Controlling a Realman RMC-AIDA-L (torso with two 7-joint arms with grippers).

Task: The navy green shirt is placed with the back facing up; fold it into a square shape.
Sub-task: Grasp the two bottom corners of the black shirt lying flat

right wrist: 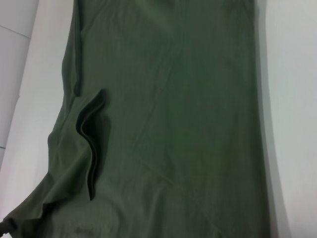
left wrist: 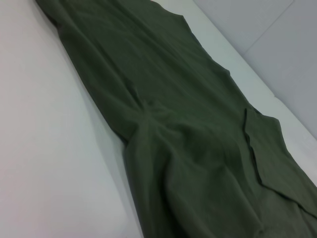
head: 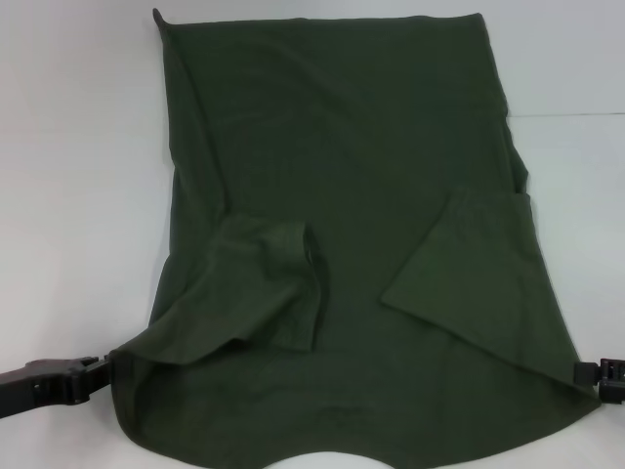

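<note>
White table [head: 68, 195], navy green shirt [head: 342, 176] between left gripper [head: 98, 369], right gripper [head: 586, 371]

No readable text, labels, brands or nos. anywhere I can see. I've checked the shirt [head: 342, 147] in all 3 views: plain dark green fabric, no print, no tag showing. Cloth next to the left claw [head: 101, 368] and by the right claw [head: 583, 372] is bare too, no markings. Claw bodies themselves are plain black, nothing written that I can make out. White table [head: 68, 195] around them: no signs either.
</note>
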